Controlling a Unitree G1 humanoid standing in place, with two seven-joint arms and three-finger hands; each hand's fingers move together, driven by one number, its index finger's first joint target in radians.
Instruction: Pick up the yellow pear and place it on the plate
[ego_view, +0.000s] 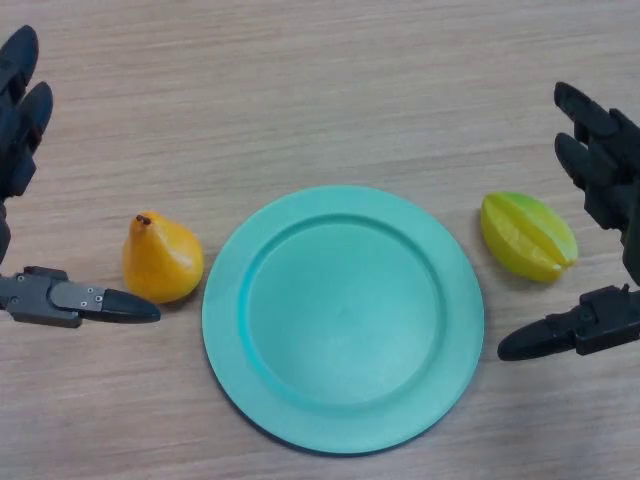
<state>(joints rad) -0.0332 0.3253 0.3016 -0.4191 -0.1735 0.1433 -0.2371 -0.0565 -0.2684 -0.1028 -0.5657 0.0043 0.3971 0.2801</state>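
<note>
pear (162, 259) left of plate (343, 318); our left hand (20, 100) and right hand (600, 160) spread, holding nothing. we risk rolling it.

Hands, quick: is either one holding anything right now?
Left hand: open, holding nothing, beside the yellow pear.
Right hand: open, holding nothing, beside the green starfruit.

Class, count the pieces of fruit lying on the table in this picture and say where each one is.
2. The yellow pear lies just left of the green plate; the starfruit lies right of the plate. Nothing seems hidden.
</note>
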